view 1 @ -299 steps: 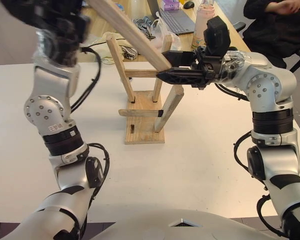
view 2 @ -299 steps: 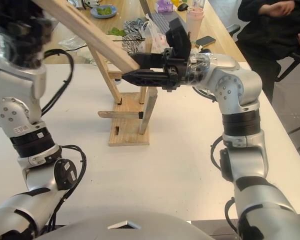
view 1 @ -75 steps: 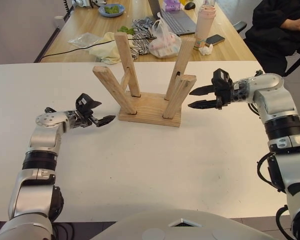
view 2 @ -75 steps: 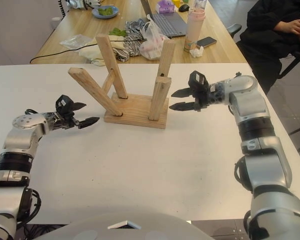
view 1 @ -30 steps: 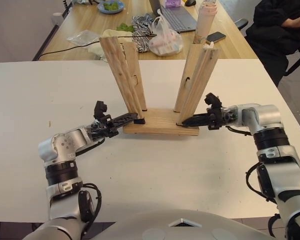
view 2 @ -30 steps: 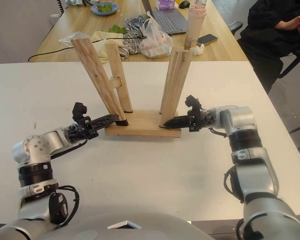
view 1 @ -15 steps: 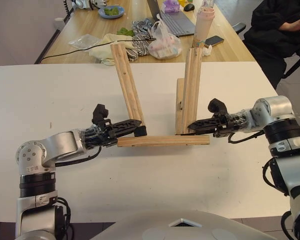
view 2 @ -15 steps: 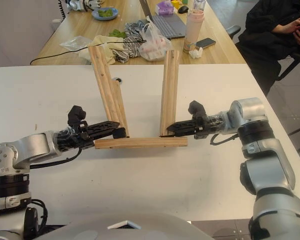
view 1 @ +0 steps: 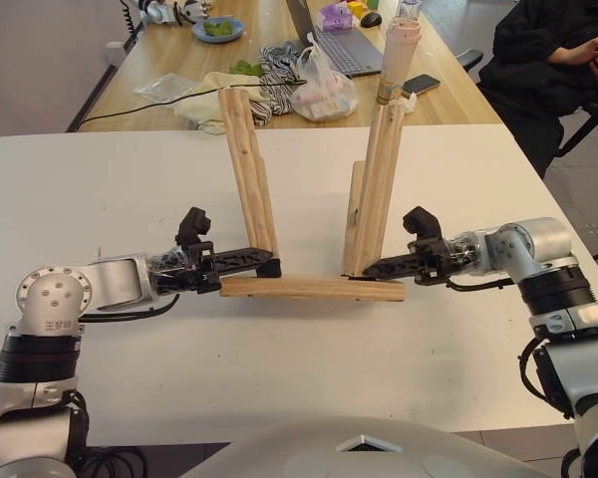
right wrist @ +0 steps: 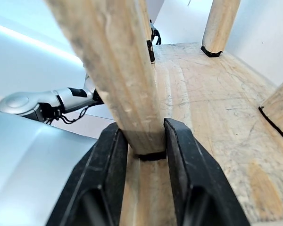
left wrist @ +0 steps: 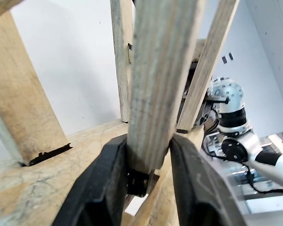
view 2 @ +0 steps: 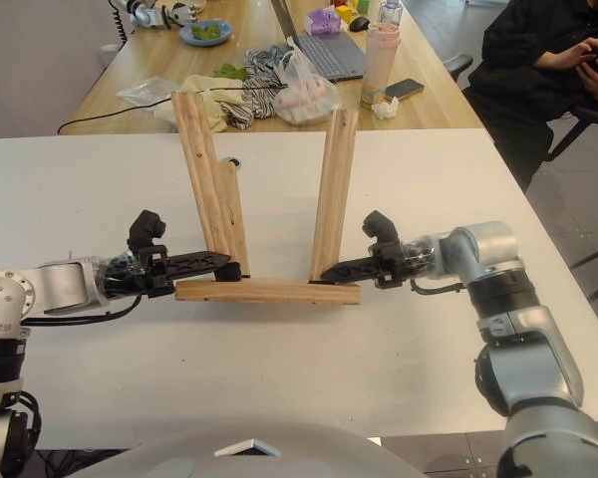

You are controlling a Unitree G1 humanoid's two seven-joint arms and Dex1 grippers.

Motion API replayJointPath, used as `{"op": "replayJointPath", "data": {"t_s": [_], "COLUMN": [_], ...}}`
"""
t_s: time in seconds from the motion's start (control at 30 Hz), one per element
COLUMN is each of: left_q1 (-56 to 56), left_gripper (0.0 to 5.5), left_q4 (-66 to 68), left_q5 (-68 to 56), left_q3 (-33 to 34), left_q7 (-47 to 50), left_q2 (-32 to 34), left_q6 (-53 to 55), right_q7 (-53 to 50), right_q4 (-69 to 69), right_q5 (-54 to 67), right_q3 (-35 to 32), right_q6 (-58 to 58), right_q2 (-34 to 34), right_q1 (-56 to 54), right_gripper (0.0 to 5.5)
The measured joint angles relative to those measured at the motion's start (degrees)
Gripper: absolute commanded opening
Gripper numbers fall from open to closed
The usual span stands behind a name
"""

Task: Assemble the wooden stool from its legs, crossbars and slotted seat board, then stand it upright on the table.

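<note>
Wooden stool [view 1: 247, 169] is held tilted above mid-table, seat board [view 1: 314, 288] lowest, legs up. Left gripper [view 1: 267, 266] and right gripper [view 1: 359, 271] each pinch a leg base. To flip it cleanly, I'd roll both wrists together, evenly.

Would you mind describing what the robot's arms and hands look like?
The left arm and right arm are silver-grey shells with rounded joints, black bands between segments and loose black cables. The left arm's joint disc has a ring of small holes. The left hand and right hand are black, each with two long slim fingers.
</note>
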Motion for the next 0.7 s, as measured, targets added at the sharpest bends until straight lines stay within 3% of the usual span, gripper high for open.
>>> {"op": "replayJointPath", "data": {"t_s": [0.27,0.5,0.7], "left_q1": [1.0,5.5,9.2], "left_gripper": [1.15,1.15,1.15], "left_q4": [-1.7,0.1,3.6], "left_q5": [17.3,28.2,37.8], "left_q3": [-6.2,-7.7,-9.1], "left_q7": [-17.5,-24.4,-28.7], "left_q2": [7.1,9.5,9.0], "left_q6": [-11.0,-20.2,-35.6], "right_q7": [-4.8,-11.3,-14.6], "right_q4": [-2.2,-2.6,-1.6], "right_q5": [-0.8,-6.1,-10.4], "right_q3": [0.6,2.5,4.0], "right_q6": [-11.8,-25.3,-34.1], "right_q2": [2.9,8.3,11.9], "right_q1": [3.6,6.3,8.1], "right_gripper": [1.07,1.08,1.08]}}
